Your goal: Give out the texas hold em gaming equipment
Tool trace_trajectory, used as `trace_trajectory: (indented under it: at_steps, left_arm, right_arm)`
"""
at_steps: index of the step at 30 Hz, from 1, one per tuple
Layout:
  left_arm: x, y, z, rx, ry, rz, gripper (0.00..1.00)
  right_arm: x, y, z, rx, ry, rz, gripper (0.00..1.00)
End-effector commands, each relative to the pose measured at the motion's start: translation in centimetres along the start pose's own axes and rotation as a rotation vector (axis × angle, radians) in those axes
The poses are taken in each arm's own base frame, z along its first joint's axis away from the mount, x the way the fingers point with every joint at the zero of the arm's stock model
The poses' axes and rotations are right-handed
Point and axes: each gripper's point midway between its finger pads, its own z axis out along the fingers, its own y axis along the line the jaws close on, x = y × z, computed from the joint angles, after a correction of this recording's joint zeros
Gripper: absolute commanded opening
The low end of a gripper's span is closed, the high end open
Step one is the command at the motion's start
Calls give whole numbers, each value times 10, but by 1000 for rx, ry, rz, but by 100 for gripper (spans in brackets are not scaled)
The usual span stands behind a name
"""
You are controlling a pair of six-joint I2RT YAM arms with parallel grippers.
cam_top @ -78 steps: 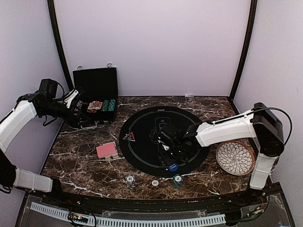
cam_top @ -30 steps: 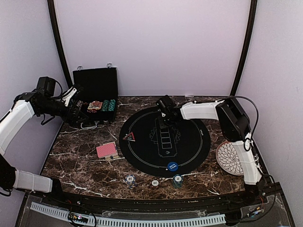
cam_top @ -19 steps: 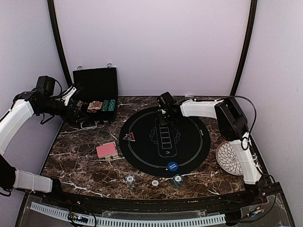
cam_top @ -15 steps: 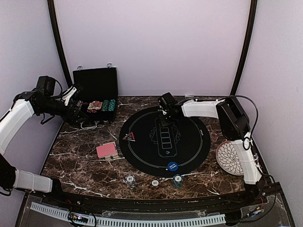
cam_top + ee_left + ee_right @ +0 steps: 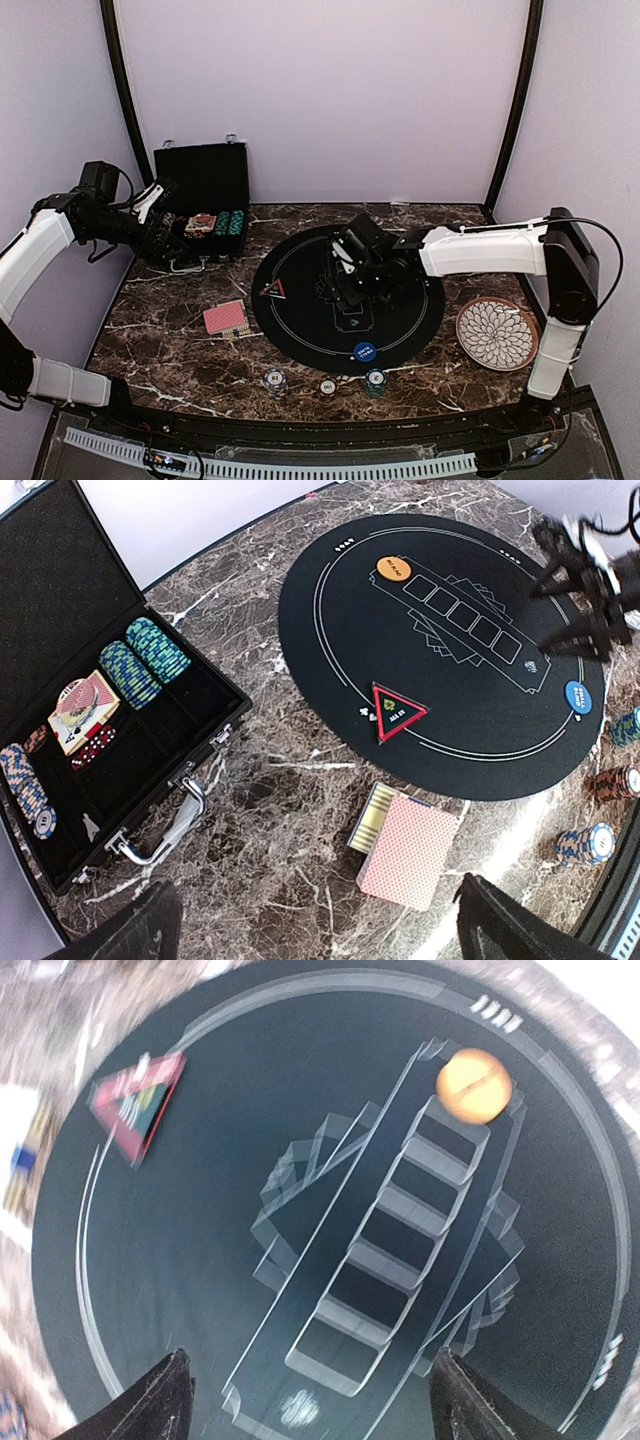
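Note:
My left gripper [image 5: 325,935] is open and empty, high over the marble beside the red-pink-backed card deck [image 5: 408,850], which also shows in the top view [image 5: 226,318]. My right gripper [image 5: 315,1410] is open and empty, hovering over the middle of the black round mat [image 5: 300,320]. The orange disc button [image 5: 473,1085] lies at the far end of the mat's card boxes. The blue disc button [image 5: 365,351] lies at the mat's near edge. The red-edged triangle marker [image 5: 273,289] lies on the mat's left side. Three small chip stacks stand in front of the mat: blue [image 5: 274,380], red [image 5: 328,387], teal [image 5: 375,380].
The open black case [image 5: 205,205] stands at the back left, holding teal chips [image 5: 145,660], blue chips [image 5: 25,790] and cards [image 5: 85,705]. The white petal-patterned plate [image 5: 497,333] sits at the right. My left arm hangs by the case's front.
My right gripper left the blue button at the mat's near edge, reached to the mat's far edge, and has now drawn back over the mat's middle. The left arm has hardly moved.

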Motion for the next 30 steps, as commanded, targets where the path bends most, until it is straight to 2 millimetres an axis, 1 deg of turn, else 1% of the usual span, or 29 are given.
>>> trace_trajectory:
  at_steps: [1,6,9,12,17,24,27,30]
  left_arm:
    - [1,-9,0,35,-15,9,99]
    - [3,-12,0,44,-15,6,99]
    - [4,-13,0,48,-12,5,99]
    - [4,-13,0,48,-10,5,99]
    - [2,-14,-2,49,-16,9,99]
    - [0,-14,-4,47,-16,10,99]
    - [0,-15,-4,49,-17,11,99]
    - [-2,-14,-4,48,-20,12,99]
  right_arm:
    - [63,16,0,-26,158,-41,81]
    - [98,29,-8,-36,230,-87,77]
    - [112,32,-10,-40,265,-102,75]
    - [120,38,-12,-59,279,-111,74]
    - [135,41,-11,-58,320,-143,74]
    - [149,35,-16,-44,355,-161,71]
    - [155,29,-15,-19,360,-164,66]
    - [154,22,-13,-3,355,-146,58]
